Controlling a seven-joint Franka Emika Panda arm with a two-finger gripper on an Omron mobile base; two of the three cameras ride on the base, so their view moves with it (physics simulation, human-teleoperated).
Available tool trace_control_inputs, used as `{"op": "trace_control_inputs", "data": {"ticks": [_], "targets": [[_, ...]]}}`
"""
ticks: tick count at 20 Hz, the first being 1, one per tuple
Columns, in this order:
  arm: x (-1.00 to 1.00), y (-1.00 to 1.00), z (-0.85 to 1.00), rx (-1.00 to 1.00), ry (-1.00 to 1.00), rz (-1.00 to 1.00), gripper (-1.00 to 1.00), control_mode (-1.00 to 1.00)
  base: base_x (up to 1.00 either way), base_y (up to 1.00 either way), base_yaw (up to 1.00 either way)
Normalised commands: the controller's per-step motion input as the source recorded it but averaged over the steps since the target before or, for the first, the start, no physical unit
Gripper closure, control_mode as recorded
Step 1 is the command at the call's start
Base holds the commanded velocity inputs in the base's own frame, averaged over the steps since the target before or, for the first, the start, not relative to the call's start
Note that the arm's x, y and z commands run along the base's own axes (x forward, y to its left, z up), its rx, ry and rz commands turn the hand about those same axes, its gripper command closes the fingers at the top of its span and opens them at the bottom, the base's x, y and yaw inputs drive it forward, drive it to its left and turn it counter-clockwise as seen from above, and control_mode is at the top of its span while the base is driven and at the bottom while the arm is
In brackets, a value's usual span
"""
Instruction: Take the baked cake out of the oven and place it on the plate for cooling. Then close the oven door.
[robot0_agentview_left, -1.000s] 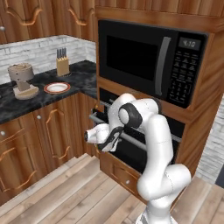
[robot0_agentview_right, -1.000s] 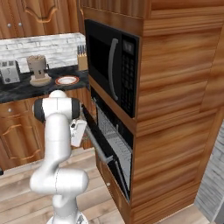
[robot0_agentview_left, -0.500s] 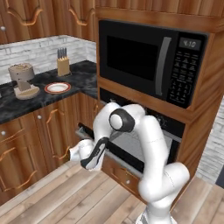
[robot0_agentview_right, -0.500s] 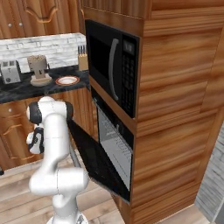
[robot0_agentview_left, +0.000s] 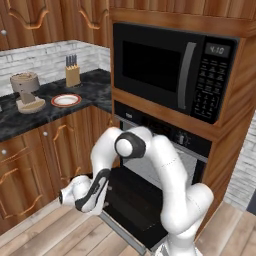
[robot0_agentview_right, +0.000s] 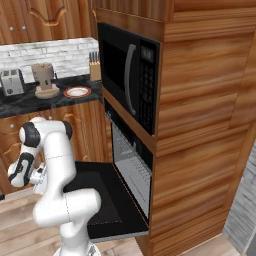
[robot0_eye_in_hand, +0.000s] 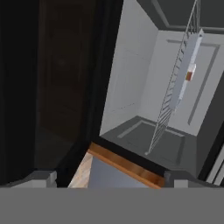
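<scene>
While door down, arm bent low.

**Arm folded low, end effector spread wide**

The white arm rises from its base, bends at a dark elbow joint and drops its forearm downward and to the robot's left. The end effector hangs low at the end of a dark wrist. In the hand view its two fingertips stand far apart, nothing between them.
</scene>
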Motion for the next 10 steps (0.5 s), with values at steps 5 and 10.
{"op": "trace_control_inputs", "data": {"ticks": [5,10], "targets": [[-0.63,0.06,0.94,0.18,0.00,0.02,-1.00,-1.00,0.00,0.00,0.00],[-0.22,-0.15,0.83,0.07,-0.08,0.00,-1.00,-1.00,0.00,0.00,0.00]]}}
